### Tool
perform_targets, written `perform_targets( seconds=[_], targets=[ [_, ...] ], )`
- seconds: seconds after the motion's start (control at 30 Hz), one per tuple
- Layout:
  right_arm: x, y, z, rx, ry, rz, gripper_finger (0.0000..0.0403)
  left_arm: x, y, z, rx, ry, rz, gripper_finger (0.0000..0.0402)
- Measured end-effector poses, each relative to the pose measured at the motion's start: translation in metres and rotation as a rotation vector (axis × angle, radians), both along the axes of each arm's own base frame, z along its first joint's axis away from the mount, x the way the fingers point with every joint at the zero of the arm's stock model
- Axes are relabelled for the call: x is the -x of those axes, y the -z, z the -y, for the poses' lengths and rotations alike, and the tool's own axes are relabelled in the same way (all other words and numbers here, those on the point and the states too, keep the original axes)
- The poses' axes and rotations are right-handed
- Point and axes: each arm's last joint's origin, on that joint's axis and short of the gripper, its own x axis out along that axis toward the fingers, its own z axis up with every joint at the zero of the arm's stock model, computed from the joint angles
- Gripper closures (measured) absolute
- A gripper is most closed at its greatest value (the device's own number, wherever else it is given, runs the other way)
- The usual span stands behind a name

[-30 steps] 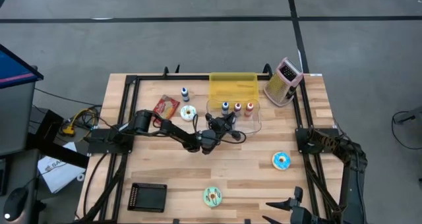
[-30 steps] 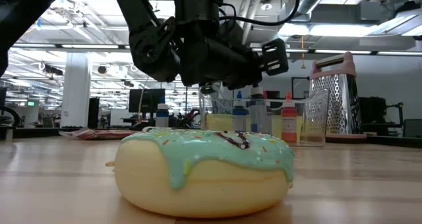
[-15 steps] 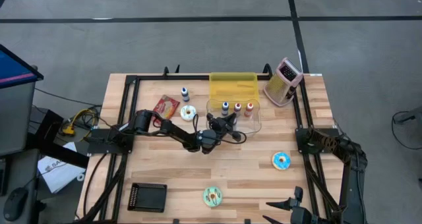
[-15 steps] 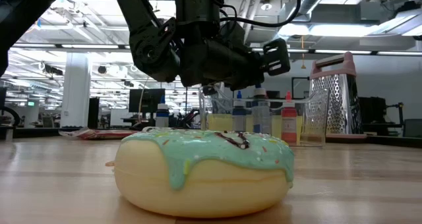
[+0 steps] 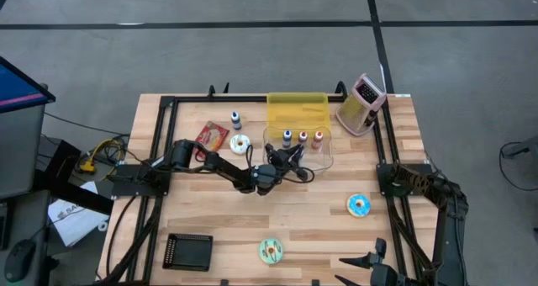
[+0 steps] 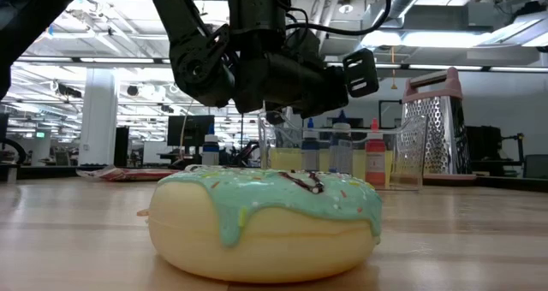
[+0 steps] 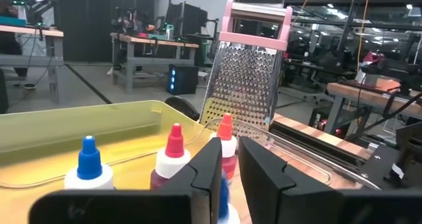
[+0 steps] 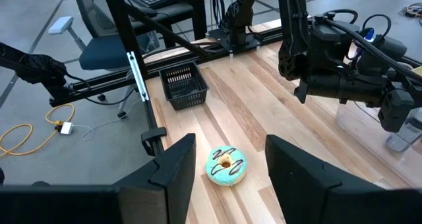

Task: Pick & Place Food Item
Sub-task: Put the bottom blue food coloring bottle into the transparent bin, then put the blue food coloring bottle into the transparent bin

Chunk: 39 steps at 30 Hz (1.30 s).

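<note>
Left wrist view: left claw [image 7: 229,174] fingers slightly apart over blue-capped bottle [image 7: 223,188], upright; right claw [image 8: 227,161] apart, empty.

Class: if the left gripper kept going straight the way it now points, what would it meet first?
Probably the blue-capped bottle showing between the left gripper's slightly parted fingers, inside the clear container; depth is hard to judge.

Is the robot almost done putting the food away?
Not yet, I think. Three small bottles stand in the clear bin. The left gripper is busy at that bin. Three donuts and a lone bottle sit out on the table, and the open right gripper waits.
</note>
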Motion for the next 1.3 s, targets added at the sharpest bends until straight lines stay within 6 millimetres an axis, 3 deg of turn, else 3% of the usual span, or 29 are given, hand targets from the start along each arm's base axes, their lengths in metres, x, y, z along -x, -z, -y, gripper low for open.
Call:
perform_targets(
  seconds=[0.23, 0.37, 0.47, 0.57, 0.7, 0.83, 0.97, 1.13, 1.3],
  targets=[
    [0.000, 0.000, 0.000, 0.002, 0.000, -0.001, 0.0228, 0.000, -0.004, 0.001, -0.040, 0.021, 0.004, 0.0346],
    [0.001, 0.000, 0.000, 0.001, -0.003, -0.001, 0.0228, 0.002, -0.024, 0.008, -0.092, 0.030, -0.004, 0.0335],
    [0.001, 0.000, -0.001, 0.000, -0.003, 0.000, 0.0228, 0.008, -0.057, 0.016, -0.169, 0.041, -0.054, 0.0327],
    [0.001, 0.000, -0.001, -0.001, -0.003, 0.000, 0.0228, 0.021, -0.100, 0.023, -0.237, 0.028, -0.210, 0.0322],
    [0.004, 0.000, -0.002, -0.010, -0.007, 0.003, 0.0228, 0.062, -0.156, 0.018, -0.190, -0.032, -0.422, 0.0319],
    [0.006, 0.000, -0.003, -0.007, -0.011, 0.013, 0.0228, 0.125, -0.196, -0.012, 0.001, -0.125, -0.465, 0.0318],
    [0.005, 0.000, -0.003, -0.005, -0.009, 0.019, 0.0228, 0.180, -0.214, -0.052, 0.174, -0.217, -0.415, 0.0317],
    [0.002, 0.000, -0.001, -0.004, 0.000, 0.020, 0.0228, 0.210, -0.218, -0.103, 0.337, -0.121, -0.436, 0.0317],
    [-0.002, 0.000, 0.001, -0.004, 0.012, 0.020, 0.0228, 0.220, -0.195, -0.150, 0.517, -0.078, -0.587, 0.0297]
  ],
)
